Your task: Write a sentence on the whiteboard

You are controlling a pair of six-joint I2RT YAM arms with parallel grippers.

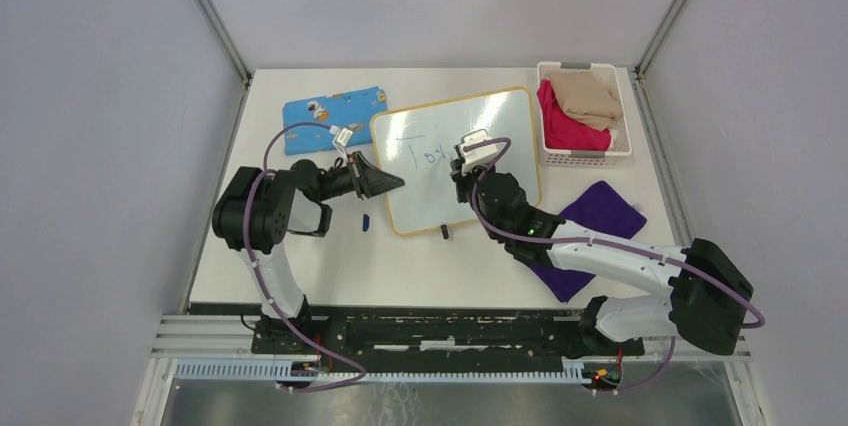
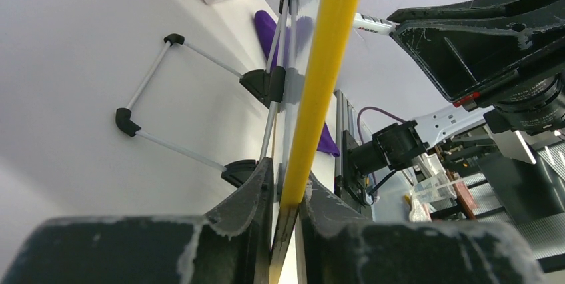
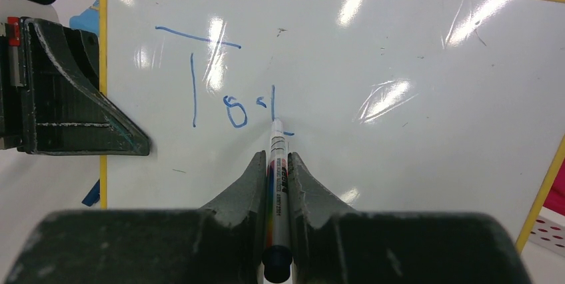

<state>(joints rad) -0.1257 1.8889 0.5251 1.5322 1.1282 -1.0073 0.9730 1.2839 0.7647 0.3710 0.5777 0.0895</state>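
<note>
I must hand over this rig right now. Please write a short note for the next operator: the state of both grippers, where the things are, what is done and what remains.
Left gripper: fingers closed on the yellow rim of the white rectangular whiteboard, at its left edge.
Right gripper: fingers shut on a thin white marker pen, with the tip touching the board.
The board lies at an angle in the middle of the table.
Done: the blue handwritten sentence has only its start, roughly "To" and part of a third letter.
Left: all the remaining letters and words.
</note>
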